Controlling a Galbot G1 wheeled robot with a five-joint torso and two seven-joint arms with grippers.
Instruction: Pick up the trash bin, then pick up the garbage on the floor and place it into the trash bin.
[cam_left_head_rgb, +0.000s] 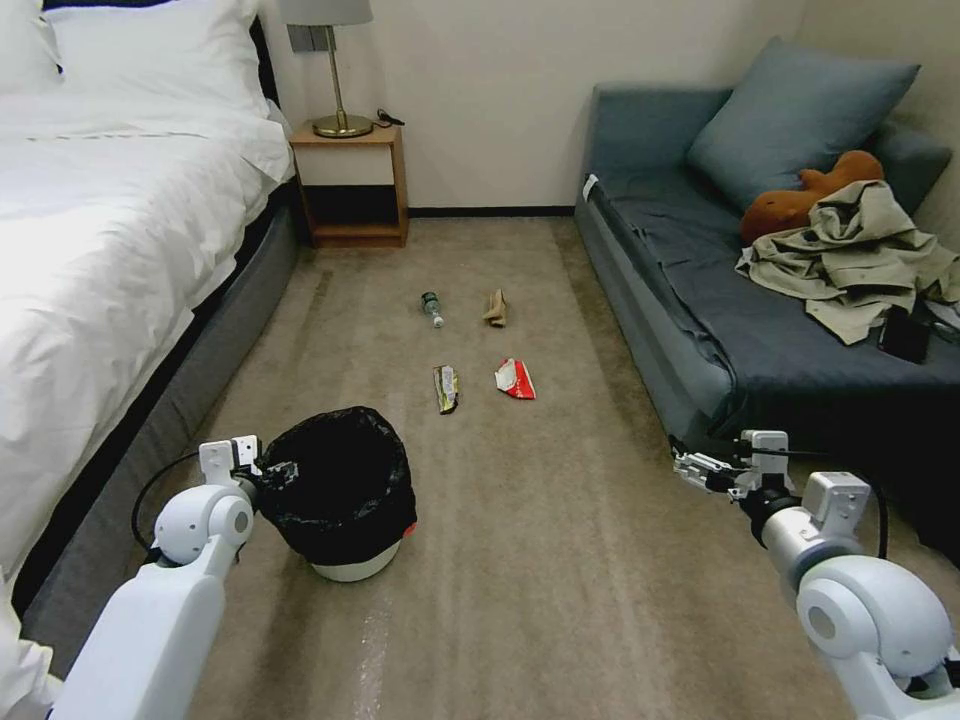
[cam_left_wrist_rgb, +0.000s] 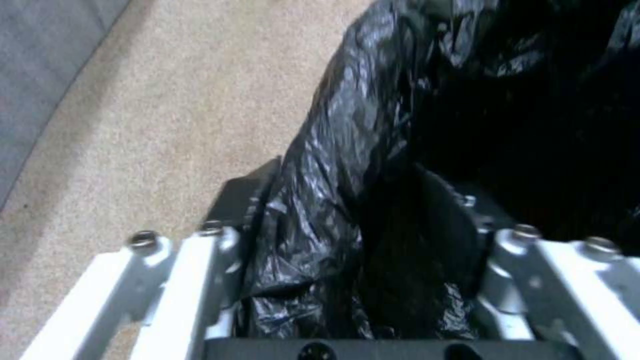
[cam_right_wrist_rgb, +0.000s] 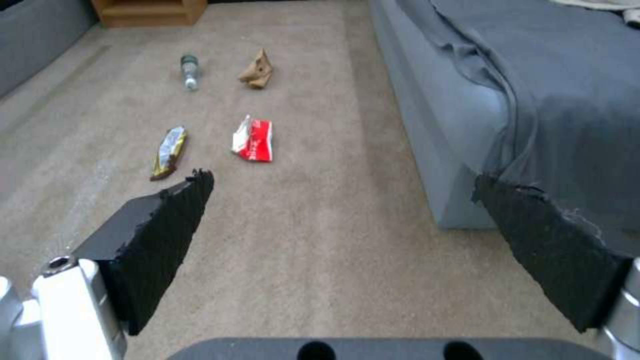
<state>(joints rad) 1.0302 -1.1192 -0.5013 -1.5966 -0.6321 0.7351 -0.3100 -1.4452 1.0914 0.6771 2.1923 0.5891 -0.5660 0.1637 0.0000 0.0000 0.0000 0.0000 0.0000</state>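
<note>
The trash bin (cam_left_head_rgb: 340, 495), white with a black bag over its rim, stands on the carpet at the near left. My left gripper (cam_left_head_rgb: 262, 470) is at its left rim. In the left wrist view its fingers (cam_left_wrist_rgb: 243, 200) straddle the bag-covered rim (cam_left_wrist_rgb: 347, 165), closing on it. The garbage lies farther ahead: a clear bottle (cam_left_head_rgb: 431, 307), crumpled tan paper (cam_left_head_rgb: 496, 308), a gold-and-dark wrapper (cam_left_head_rgb: 446, 388) and a red-and-white wrapper (cam_left_head_rgb: 515, 379). My right gripper (cam_left_head_rgb: 685, 462) hangs open above the carpet by the sofa, well short of the red-and-white wrapper (cam_right_wrist_rgb: 254, 139).
A white bed (cam_left_head_rgb: 110, 230) runs along the left and a blue-grey sofa (cam_left_head_rgb: 700, 300) along the right, with beige clothing (cam_left_head_rgb: 850, 255) on it. A wooden nightstand (cam_left_head_rgb: 352, 185) with a lamp stands at the back wall. Open carpet lies between bed and sofa.
</note>
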